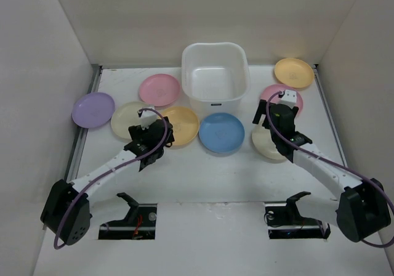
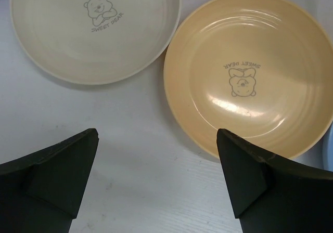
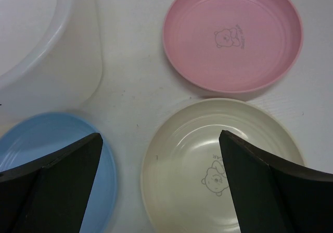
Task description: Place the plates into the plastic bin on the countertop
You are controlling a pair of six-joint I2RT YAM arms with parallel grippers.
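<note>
At far centre of surface [image 1: 203, 177]: plastic bin [image 1: 215, 44], upright. Flat on surface left of bin: purple plate [image 1: 93, 109], pink plate [image 1: 159, 89], cream plate [image 1: 125, 119], orange plate [image 1: 186, 123]. Just near of bin: blue plate [image 1: 221, 132]. Right of bin: second cream plate [image 3: 187, 160], second pink plate [image 3: 232, 35], yellow-orange plate [image 1: 293, 73]. Left jaws: spread wide, above near rim of orange plate. Right jaws: spread wide, above gap between blue plate and second cream plate.

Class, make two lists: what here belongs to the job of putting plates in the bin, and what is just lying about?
Job: purple plate, left pink plate, right pink plate, left cream plate, right cream plate, middle orange plate, far orange plate, blue plate, plastic bin, left tool, right tool.

Lying about: grey rail, black brackets at the near edge, enclosure walls.
</note>
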